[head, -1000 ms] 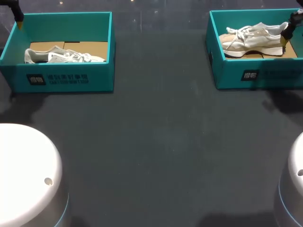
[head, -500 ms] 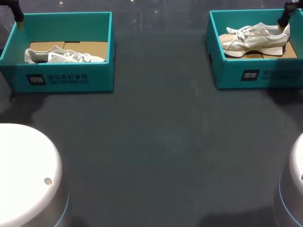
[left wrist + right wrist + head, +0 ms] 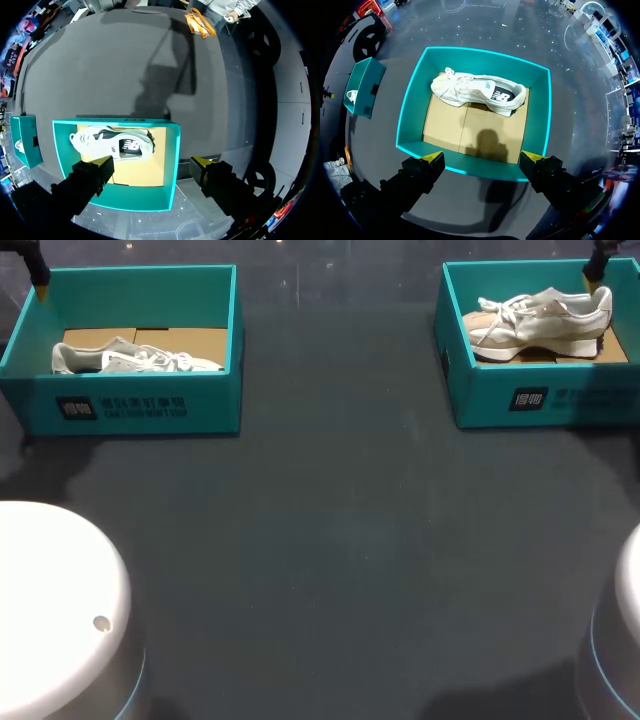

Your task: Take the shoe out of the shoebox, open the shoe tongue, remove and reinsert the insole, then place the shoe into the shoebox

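Recorded on the dark table (image 3: 330, 540): two teal shoeboxes, well apart, at the far corners. Left shoebox (image 3: 140, 405): lid off, floored with a cardboard liner (image 3: 190, 340), holding the left sneaker (image 3: 135, 360), pale grey-white, set upright on its sole near the front wall, probably so that collar and laces stayed within reach from above. Right shoebox (image 3: 540, 395): likewise lidless and lined, holding the right sneaker (image 3: 545, 322), cream and beige, upright on its sole with laces loose and toe toward the table's middle. Left gripper (image 3: 152, 162): poised high over one end of the left shoebox, fingers spread wide, nothing between them; one yellow tip over the liner's corner, the other out past the box wall. Right gripper (image 3: 485, 158): poised high above the right shoebox, over the wall away from the sneaker, fingers equally wide, gripping nothing, touching nothing. Judged a ready stance in both cases, broad enough to straddle a shoe from above. Tongue and insole condition: could not tell from this height. Stage judged as one end of the job or the other, both sneakers boxed and both pincers empty: either removal not yet started, or return to the box complete
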